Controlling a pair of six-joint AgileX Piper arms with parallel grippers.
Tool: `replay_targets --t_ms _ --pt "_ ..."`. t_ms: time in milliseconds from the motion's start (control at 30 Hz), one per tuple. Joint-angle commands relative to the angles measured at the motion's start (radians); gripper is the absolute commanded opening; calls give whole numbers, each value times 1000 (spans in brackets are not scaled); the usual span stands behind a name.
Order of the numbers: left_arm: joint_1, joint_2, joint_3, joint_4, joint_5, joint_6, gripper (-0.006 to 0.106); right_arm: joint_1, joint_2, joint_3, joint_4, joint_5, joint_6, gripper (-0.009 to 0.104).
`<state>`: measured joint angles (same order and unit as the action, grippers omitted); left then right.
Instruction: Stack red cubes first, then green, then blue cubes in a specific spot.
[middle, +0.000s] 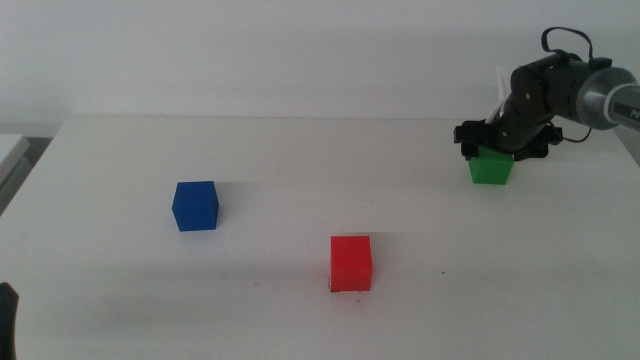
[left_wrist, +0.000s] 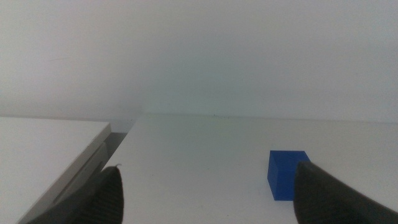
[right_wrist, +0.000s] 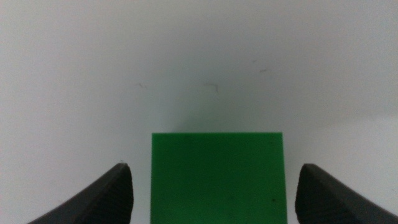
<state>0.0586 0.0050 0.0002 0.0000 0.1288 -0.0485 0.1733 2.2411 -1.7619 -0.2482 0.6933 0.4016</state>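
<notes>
Right wrist view, pincer (right_wrist: 211, 186) open astride green (right_wrist: 217, 177)

soft, even, bright light all over my white table (middle: 300, 300), no glare. the red cube (middle: 351, 263) and blue cube (middle: 195, 205) drop only faint shadows. my wrist views are hazy, the dark jaw tips blurred up close.
</notes>
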Motion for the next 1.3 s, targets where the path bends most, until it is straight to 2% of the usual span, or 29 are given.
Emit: replay_targets --t_ms 0,167,233,300,433,500,667,767,833,933,1067,1267 --pt "1 -5 0 -5 -14 -2 94 0 3 -4 -12 -7 -7 66" --pt "1 -5 0 -5 -14 -2 94 0 16 -4 -3 -3 -7 65" --pt "1 -5 0 -5 -14 -2 94 0 18 -4 -3 -5 -5 60" --pt "1 -5 0 -5 -14 -2 94 0 20 -4 -3 -9 2 47" --pt "1 -5 0 -5 -14 -2 94 2 9 -4 -20 -1 17 14" --pt "1 -5 0 -5 -14 -2 94 15 -25 -4 -29 32 26 4" --pt "1 -5 0 -5 -14 -2 94 104 -239 101 -125 118 146 4" --pt "1 -5 0 -5 -14 -2 94 233 -395 237 -235 132 275 4" --pt "1 -5 0 -5 -14 -2 94 340 -478 296 -279 184 356 5" --pt "1 -5 0 -5 -14 -2 94 477 -524 305 -278 257 442 6" --pt "1 -5 0 -5 -14 -2 94 598 -510 304 -288 257 555 6" --pt "1 -5 0 -5 -14 -2 94 688 -430 282 -300 293 676 6"
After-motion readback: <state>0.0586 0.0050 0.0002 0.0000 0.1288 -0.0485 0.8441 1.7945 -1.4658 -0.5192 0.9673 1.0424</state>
